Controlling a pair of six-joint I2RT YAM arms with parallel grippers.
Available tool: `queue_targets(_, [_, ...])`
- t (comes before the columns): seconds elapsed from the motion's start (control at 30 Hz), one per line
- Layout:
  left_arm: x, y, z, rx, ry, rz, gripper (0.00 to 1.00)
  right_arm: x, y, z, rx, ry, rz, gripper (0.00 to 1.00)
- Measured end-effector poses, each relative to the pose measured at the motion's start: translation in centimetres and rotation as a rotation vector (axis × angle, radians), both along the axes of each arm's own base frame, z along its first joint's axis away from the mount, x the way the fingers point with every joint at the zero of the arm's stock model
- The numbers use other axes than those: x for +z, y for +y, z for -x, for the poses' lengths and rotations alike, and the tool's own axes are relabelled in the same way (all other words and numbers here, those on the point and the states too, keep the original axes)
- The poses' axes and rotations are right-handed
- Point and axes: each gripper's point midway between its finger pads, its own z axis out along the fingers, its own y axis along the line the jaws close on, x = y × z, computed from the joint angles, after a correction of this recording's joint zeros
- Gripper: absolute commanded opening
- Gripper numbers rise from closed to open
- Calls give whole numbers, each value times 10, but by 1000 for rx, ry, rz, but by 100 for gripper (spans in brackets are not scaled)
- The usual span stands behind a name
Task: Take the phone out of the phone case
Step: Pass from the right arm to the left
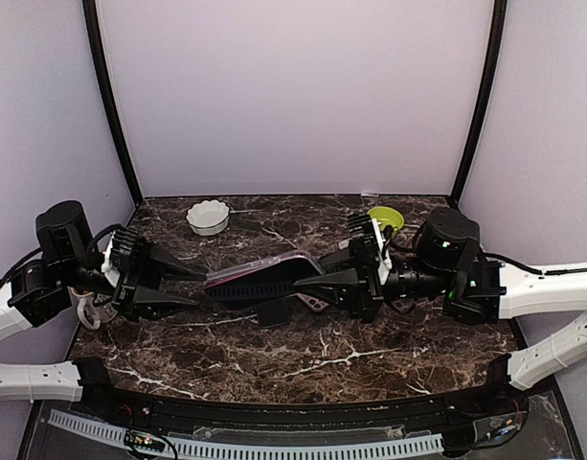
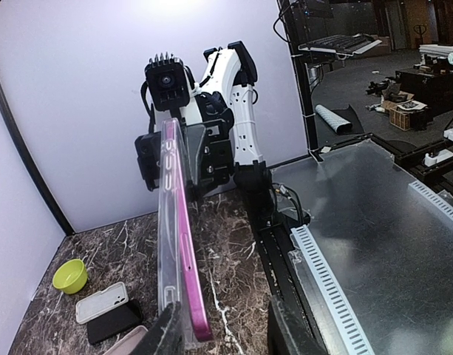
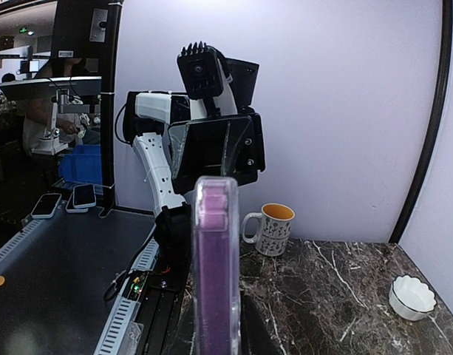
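One set of jaws holds the phone [image 1: 259, 280], which hangs in its clear case [image 2: 167, 222] above the middle of the table [image 1: 274, 359], lengthwise between my arms. My right jaws are closed tight on its right end. In the right wrist view the phone stands edge-on straight ahead, and my fingers there are almost wholly cut off by the bottom edge.

My left jaws stand partly apart just short of the other end. In the left wrist view the pink phone lies in line with one finger [image 2: 171, 334] and a gap shows before the other [image 2: 285, 325]. Both are cropped low in the picture, and I do not grip there. The case edge runs beside the pink edge; how far the two have parted I cannot make out.

A mug [image 3: 273, 228] stands by my left arm, mostly hidden from above. A white bowl [image 1: 208, 217] and a green bowl [image 1: 386, 218] stand at the back. Near the green bowl lie a pale shell [image 2: 100, 302] and a dark slab [image 2: 114, 321].
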Motion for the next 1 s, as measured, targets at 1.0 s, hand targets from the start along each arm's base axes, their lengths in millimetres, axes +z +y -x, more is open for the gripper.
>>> queue_targets(1.0, [-5,-5,-10,38,-21,20,43,0,5,-4,-31,100,-1,0])
